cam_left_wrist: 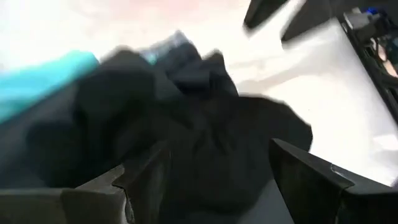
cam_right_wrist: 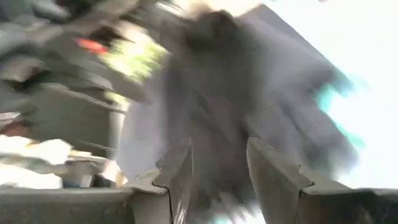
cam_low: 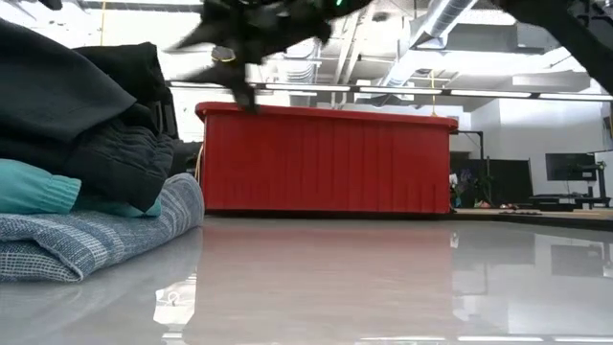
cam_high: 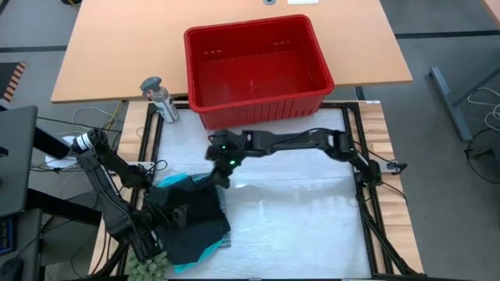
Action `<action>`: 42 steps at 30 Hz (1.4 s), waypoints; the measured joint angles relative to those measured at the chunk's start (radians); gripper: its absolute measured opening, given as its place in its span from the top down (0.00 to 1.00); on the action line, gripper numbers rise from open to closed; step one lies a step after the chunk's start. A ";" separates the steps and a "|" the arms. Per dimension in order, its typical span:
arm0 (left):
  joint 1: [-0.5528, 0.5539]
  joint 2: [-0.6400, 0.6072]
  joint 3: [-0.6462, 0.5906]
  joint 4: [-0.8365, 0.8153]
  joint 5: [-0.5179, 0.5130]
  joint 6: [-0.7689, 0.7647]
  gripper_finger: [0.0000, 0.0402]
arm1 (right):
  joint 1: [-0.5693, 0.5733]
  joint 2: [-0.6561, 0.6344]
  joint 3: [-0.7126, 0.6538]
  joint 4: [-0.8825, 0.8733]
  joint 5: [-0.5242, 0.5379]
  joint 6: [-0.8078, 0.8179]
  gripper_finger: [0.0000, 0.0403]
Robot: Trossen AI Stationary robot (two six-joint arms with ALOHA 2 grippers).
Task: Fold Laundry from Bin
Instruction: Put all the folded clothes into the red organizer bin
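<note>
You have the laundry (cam_high: 191, 222) stacked at the worktop's near left corner, black garments over turquoise and striped ones. Your left gripper (cam_left_wrist: 214, 180) sits spread over the black cloth. Your right gripper (cam_high: 223, 176) hovers at the pile's far edge, fingers apart. The bin (cam_high: 254, 70) stands at the far edge

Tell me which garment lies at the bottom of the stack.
The blue-grey striped garment: in the low view it rests directly on the table, with the turquoise garment on it and the black garments piled on top.
</note>
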 joint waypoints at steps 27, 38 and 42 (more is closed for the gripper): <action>-0.013 -0.008 -0.009 0.041 -0.065 -0.005 0.35 | 0.089 -0.072 -0.041 -0.435 0.385 0.274 0.09; -0.013 -0.007 -0.008 0.042 -0.065 -0.004 0.35 | 0.089 0.015 -0.041 -0.289 0.362 0.386 0.07; -0.012 -0.007 -0.008 0.041 -0.066 -0.003 0.35 | 0.086 0.055 -0.041 -0.252 0.336 0.411 0.07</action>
